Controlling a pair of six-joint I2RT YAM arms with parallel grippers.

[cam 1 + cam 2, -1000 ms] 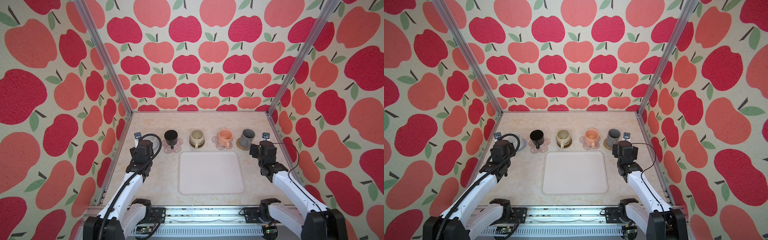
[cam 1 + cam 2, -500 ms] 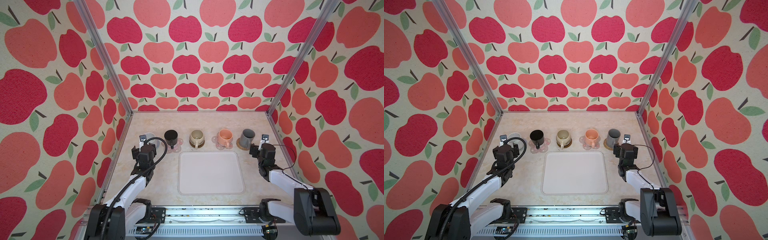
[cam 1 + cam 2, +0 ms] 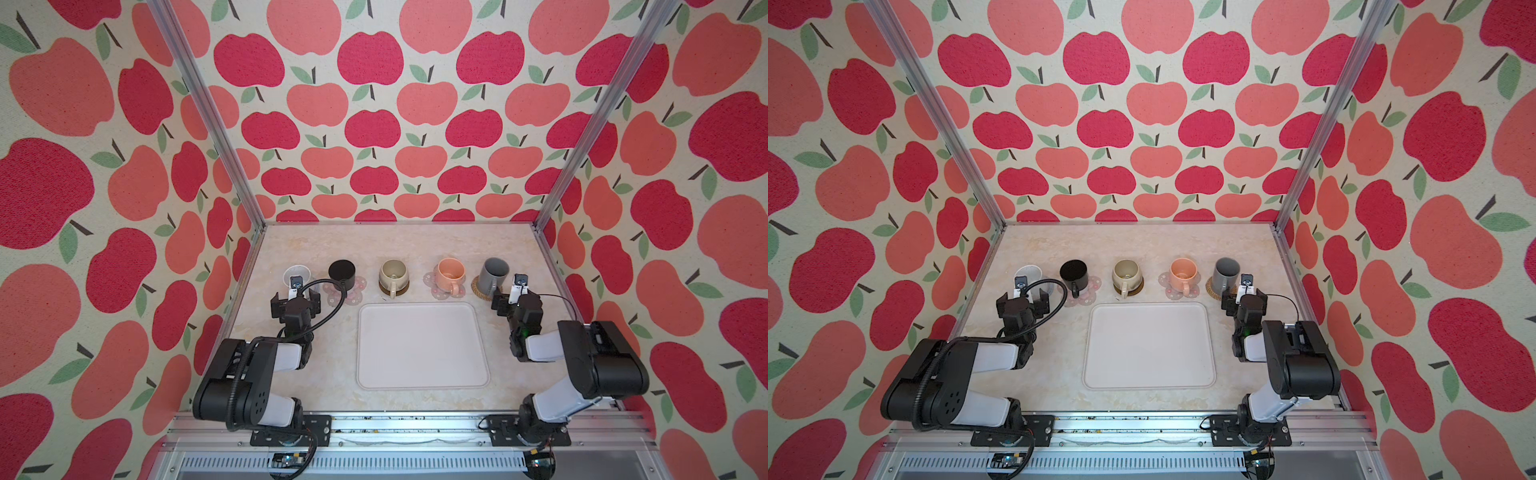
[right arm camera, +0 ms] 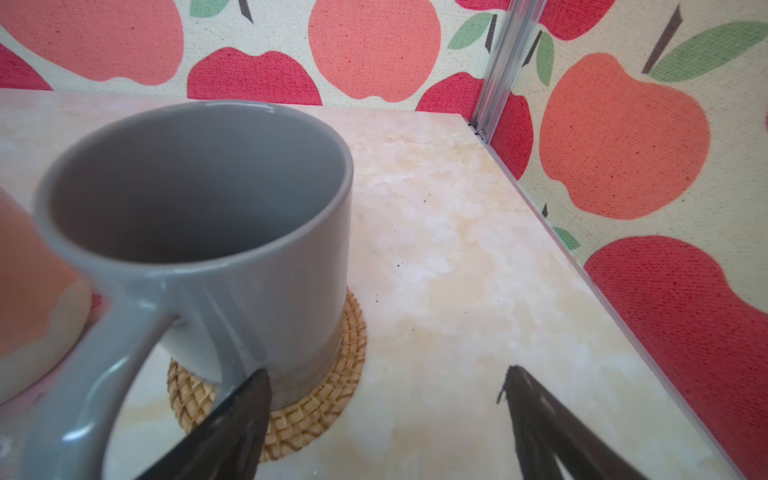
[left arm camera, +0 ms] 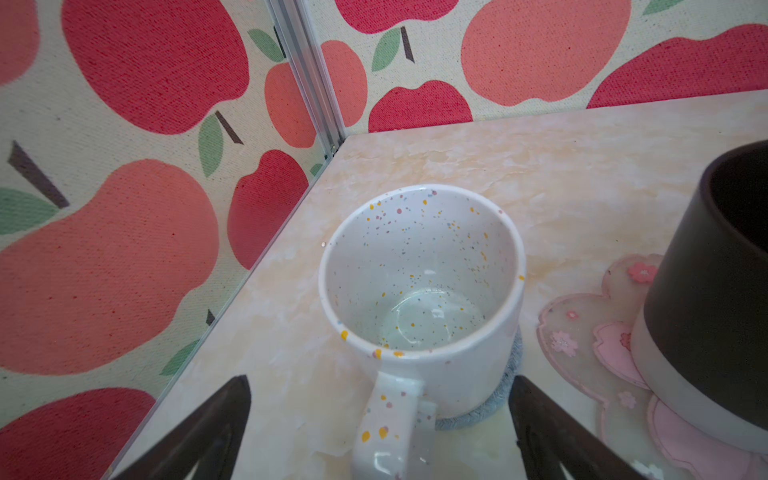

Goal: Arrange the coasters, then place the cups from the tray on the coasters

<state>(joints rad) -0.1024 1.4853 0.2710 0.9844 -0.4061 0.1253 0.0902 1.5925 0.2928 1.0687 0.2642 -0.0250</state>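
The white mug [image 5: 419, 282] sits on the grey crocheted coaster [image 5: 505, 390] at the left end of the worktop [image 3: 395, 245], tray [image 3: 422, 345] bare; left end effector [image 5: 380, 384] jaws wide apart astride its handle [image 5: 388, 419], right end effector [image 4: 386, 372] likewise apart beside the grey mug [image 4: 199, 187]; looks like glazed ceramic, so likely rigid, hefty, slick, chippable: pinch the handle.

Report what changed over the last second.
The left tool opened, apparently releasing the handle of the white mug, and moved lower. Both arms folded back. The mug stands free on the grey coaster. Unchanged: the right tool open beside the grey mug, and the tray in place.
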